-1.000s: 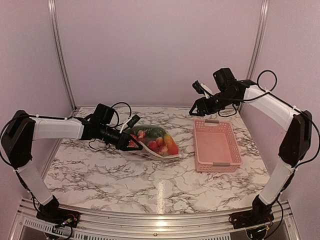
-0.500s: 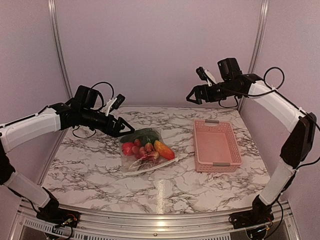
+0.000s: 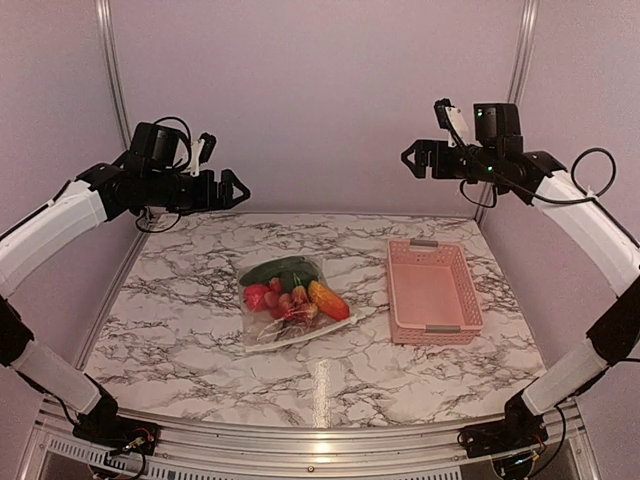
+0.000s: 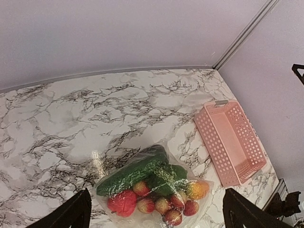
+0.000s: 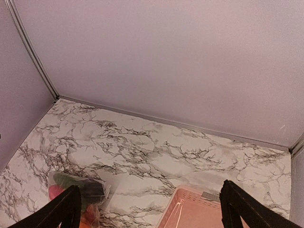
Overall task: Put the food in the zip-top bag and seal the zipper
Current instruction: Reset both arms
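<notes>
**Both arms lifted off — bag left flat on the table**

Since half a second ago the left gripper (image 3: 238,189) has risen and pulled back toward the left wall, and the right gripper (image 3: 409,160) has drifted higher and rightward. The bag has not shifted.

The zip-top bag (image 3: 288,306) lies flat on the marble table (image 3: 170,330), a little left of centre, nothing touching it. Food inside:
- green pieces (image 3: 281,271) at the far end
- red tomato (image 3: 256,296) on the left
- strawberries (image 3: 292,299) in the middle
- orange carrot (image 3: 329,300) on the right

The zipper (image 3: 300,339) shows as a whitish strip along the near edge; pressed closed or not, I cannot tell.

The pink basket (image 3: 471,300) sits just right of the bag, apart from it.

Left jaws are spread wide and hold nothing. In the left wrist view the bag sits between the two fingers (image 4: 71,213), far below them. Right jaws are likewise wide apart and hold nothing, high above the basket's far end — the bag lies well off to their left.
</notes>
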`<state>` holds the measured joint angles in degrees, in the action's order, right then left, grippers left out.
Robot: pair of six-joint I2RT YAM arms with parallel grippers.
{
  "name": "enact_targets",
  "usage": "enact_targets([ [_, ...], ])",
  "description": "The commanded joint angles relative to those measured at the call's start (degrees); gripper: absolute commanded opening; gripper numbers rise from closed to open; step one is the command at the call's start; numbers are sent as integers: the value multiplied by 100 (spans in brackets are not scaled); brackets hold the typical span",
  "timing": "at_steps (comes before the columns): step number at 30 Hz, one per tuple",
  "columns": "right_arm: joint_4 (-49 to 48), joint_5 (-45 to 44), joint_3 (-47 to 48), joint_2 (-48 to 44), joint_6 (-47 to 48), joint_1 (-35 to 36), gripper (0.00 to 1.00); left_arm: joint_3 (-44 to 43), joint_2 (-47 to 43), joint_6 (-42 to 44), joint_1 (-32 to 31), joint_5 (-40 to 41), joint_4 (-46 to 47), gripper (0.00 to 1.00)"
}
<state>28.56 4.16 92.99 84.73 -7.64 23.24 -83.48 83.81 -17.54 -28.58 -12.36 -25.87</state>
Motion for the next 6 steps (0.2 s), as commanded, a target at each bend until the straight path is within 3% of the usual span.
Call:
enact_targets([
  [1,-243,-719,-130,-208,-145,22,98,-25,-530,-307,1,1185,-95,99],
  [6,-301,-1086,-428,-416,20,21,99,285,-957,124,1,2070,177,99],
])
